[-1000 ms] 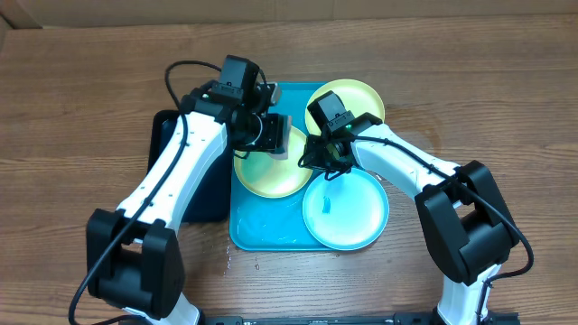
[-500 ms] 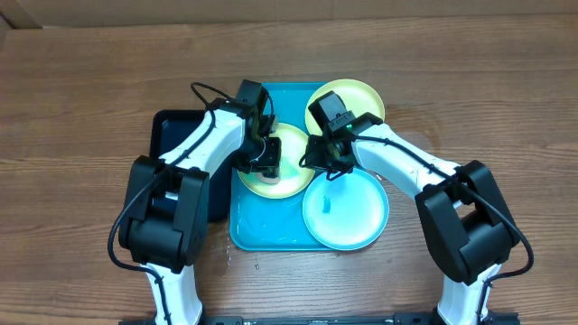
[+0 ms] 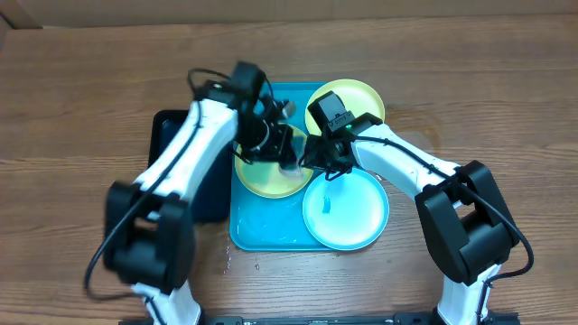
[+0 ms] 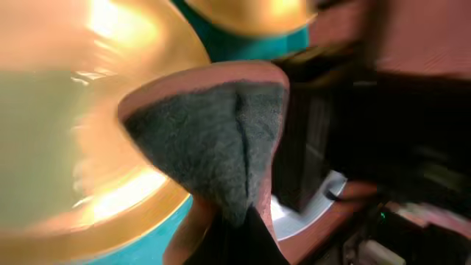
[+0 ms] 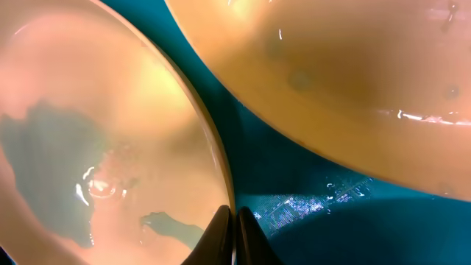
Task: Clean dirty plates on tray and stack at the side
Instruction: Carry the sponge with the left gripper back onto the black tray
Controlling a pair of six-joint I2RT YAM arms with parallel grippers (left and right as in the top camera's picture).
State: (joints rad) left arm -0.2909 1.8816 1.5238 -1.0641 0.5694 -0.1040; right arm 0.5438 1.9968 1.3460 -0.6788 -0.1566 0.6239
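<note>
The blue tray (image 3: 262, 230) holds three plates. A yellow-green plate (image 3: 262, 181) lies at the tray's left, a second yellow-green plate (image 3: 354, 97) at its far right corner, and a light blue plate (image 3: 348, 217) at the near right. My left gripper (image 3: 275, 144) is shut on a sponge (image 4: 213, 147) with a dark grey scrub face, held over the left plate (image 4: 44, 147). My right gripper (image 5: 234, 224) is shut on that plate's rim (image 5: 213, 147); blue smears show inside the plate. It also shows in the overhead view (image 3: 318, 162).
A black tray (image 3: 172, 135) lies on the table left of the blue tray, partly under my left arm. Water drops sit on the wood (image 3: 242, 260) by the blue tray's near left corner. The far plate (image 5: 353, 81) overhangs the tray's far rim.
My left arm has swung, and the sponge has moved right across the left plate toward my right gripper. The right arm and the plates have not moved.
</note>
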